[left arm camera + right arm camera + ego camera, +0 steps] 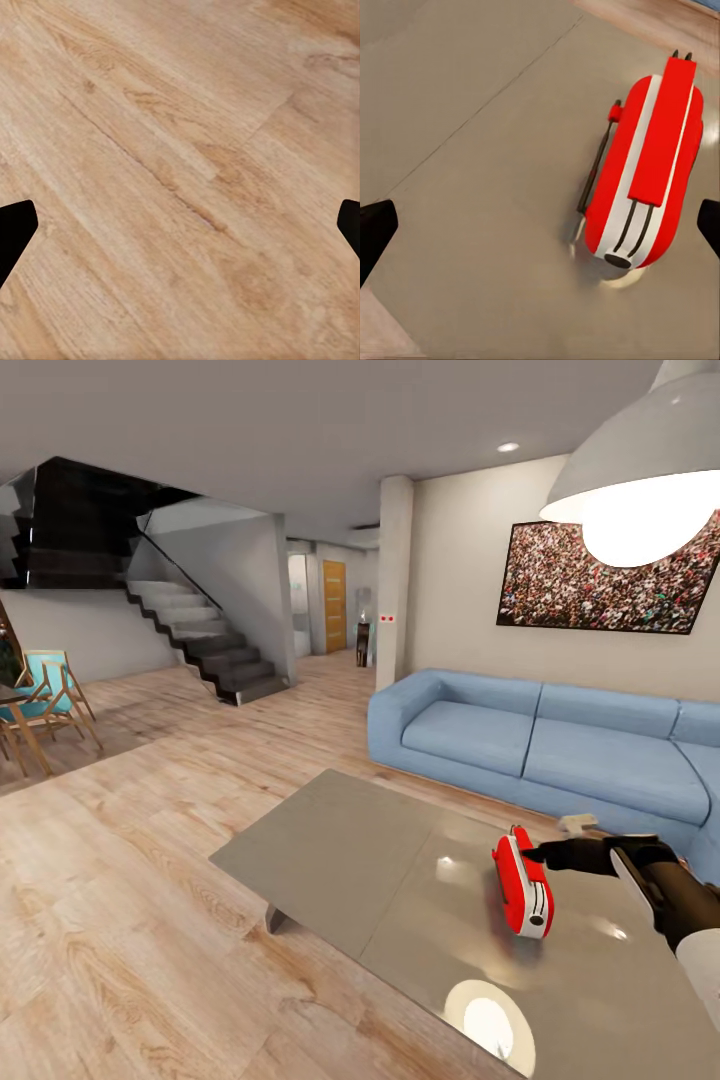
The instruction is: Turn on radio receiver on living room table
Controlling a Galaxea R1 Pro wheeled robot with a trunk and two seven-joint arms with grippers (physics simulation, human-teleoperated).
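Reach is the step in hand: right gripper [535,852], spread wide and empty, hovers just beside the radio receiver [523,886] on the table [340,840]; next comes pressing its switch.

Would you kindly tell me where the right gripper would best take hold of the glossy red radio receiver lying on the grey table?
Probably across the narrow width of the glossy red radio receiver, coming down from above: it lies long and slim on the grey table, so its two long red sides suit the open jaws of the right gripper.

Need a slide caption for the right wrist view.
Open right tool hovering above the red radio receiver on the grey table.
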